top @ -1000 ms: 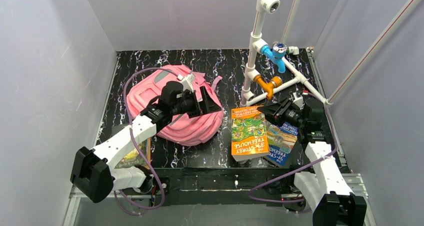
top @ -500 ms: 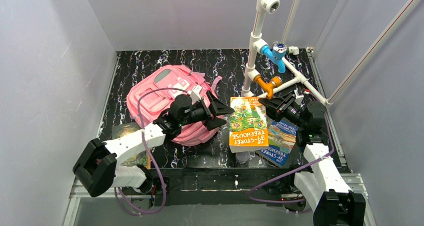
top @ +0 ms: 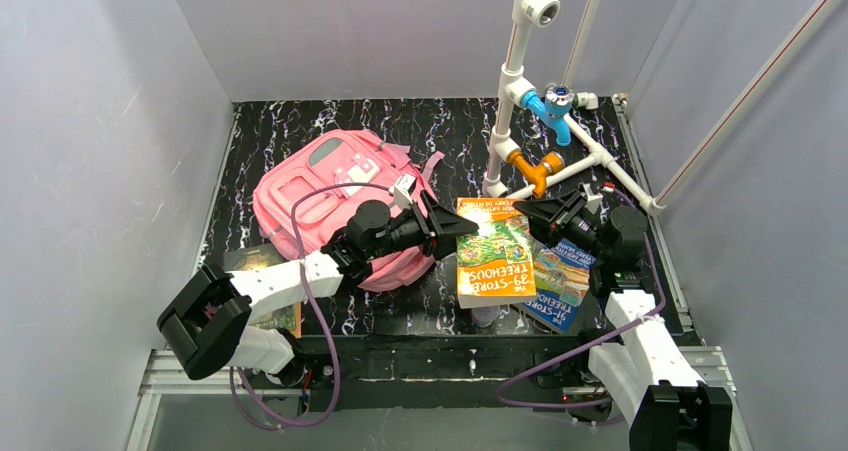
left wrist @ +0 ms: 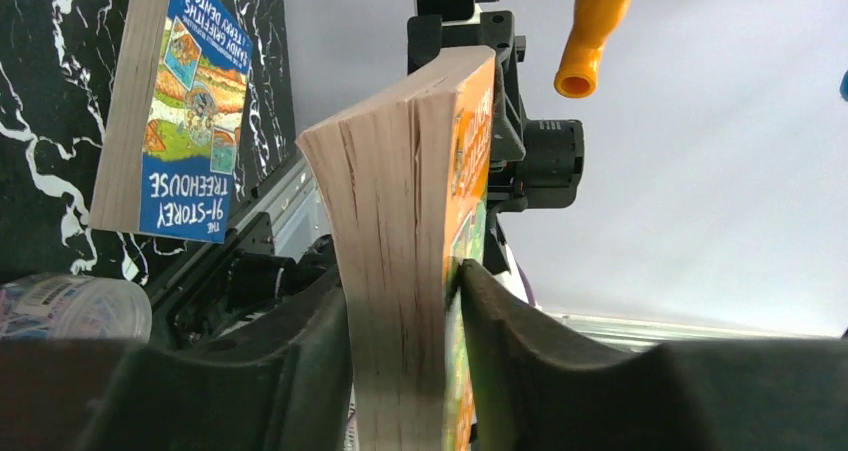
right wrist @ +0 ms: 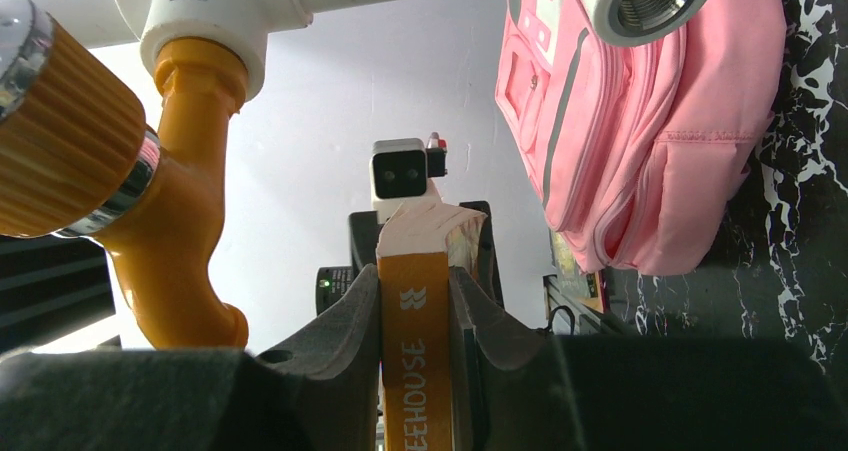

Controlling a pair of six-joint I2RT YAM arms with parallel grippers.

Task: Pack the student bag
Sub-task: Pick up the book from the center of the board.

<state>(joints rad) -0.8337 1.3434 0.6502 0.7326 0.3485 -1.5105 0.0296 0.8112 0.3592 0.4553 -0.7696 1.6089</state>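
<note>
The student bag (top: pixel 325 201), a pink backpack, lies at the left-centre of the black mat and also shows in the right wrist view (right wrist: pixel 640 121). An orange "Treehouse" book (top: pixel 495 256) is held off the mat between both arms. My left gripper (top: pixel 452 229) is still closing on its page edge (left wrist: pixel 395 181), with one pad on each side of it. From the opposite side, my right gripper (top: pixel 537 221) is shut on the book's orange spine (right wrist: pixel 413 371). A blue "Treehouse" book (top: pixel 560 286) lies partly under the orange one.
A white pipe frame (top: pixel 520 91) with a blue fitting (top: pixel 552 106) and an orange fitting (top: pixel 535 169) stands just behind the books. Another book (top: pixel 262 306) lies at the near left under the left arm. A clear plastic container (left wrist: pixel 70 309) sits near the blue book.
My left arm swung right, away from the bag, and its jaws are closing on the orange book's page edge. The right gripper kept its hold while the book shifted slightly left.
</note>
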